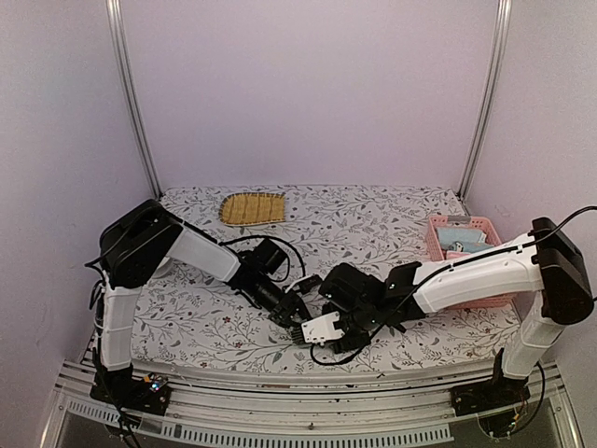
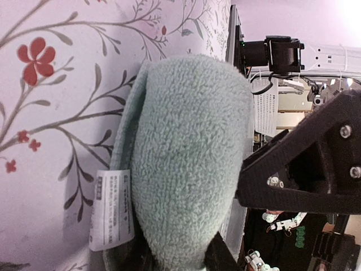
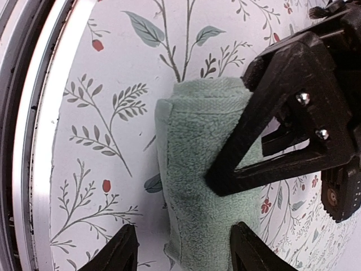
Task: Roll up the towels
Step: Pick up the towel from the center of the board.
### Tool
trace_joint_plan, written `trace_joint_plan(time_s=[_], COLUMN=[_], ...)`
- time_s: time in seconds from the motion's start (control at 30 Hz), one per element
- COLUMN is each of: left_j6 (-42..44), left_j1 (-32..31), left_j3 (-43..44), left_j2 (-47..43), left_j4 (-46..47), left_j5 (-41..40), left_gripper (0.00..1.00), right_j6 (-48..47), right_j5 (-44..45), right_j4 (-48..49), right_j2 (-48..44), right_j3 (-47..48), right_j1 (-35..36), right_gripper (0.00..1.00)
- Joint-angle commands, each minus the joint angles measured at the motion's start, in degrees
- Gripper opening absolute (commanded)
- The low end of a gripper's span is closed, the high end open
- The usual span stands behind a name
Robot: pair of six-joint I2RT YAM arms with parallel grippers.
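Note:
A pale sage green towel (image 2: 186, 158) lies part rolled on the flowered table cover near the front edge. My left gripper (image 2: 177, 261) is shut on one end of its roll, a white care label (image 2: 111, 209) hanging beside the fingers. In the right wrist view the same towel (image 3: 197, 169) runs between the fingers of my right gripper (image 3: 183, 254), which stand open on either side of it. The left gripper's black finger (image 3: 282, 130) crosses the towel there. From above, both grippers (image 1: 292, 315) (image 1: 310, 331) meet at the middle front and hide the towel.
A pink basket (image 1: 438, 245) stands at the right with a light blue cloth (image 1: 462, 241) in it. A yellow-brown ribbed mat (image 1: 252, 207) lies at the back. The table's metal front rail (image 3: 34, 141) runs close beside the towel.

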Motion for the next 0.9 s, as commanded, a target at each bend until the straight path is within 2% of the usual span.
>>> trace_joint_plan(time_s=[0.0, 0.3, 0.37, 0.43, 0.5, 0.87], left_j6=[-0.05, 0.68, 0.86, 1.17, 1.29, 0.82], left_j1=[1.17, 1.38, 1.61, 2.24, 3.32, 7.49], left_j3=[-2.38, -1.97, -1.73, -1.68, -2.03, -5.37], left_j2=[3.89, 4.25, 3.98, 3.23, 1.62, -7.19], left_j4=[-4.90, -5.61, -5.62, -5.55, -5.61, -5.67], left_j5=[-8.56, -8.44, -8.28, -8.50, -9.77, -18.10], left_gripper=[0.00, 0.01, 0.08, 0.20, 0.27, 0.47], right_j6=[-0.25, -2.57, -3.26, -3.94, -4.21, -5.99], right_j5=[-1.29, 4.19, 3.59, 2.65, 1.52, -3.11], right_j4=[1.61, 8.07, 8.36, 8.39, 8.22, 7.10], right_j2=[2.55, 7.55, 8.42, 9.27, 9.87, 15.31], right_j3=[-1.34, -0.84, -1.21, -1.65, -1.93, 2.26], right_j1=[0.28, 0.30, 0.26, 0.28, 0.20, -3.58], right_gripper=[0.59, 0.59, 0.59, 0.58, 0.56, 0.43])
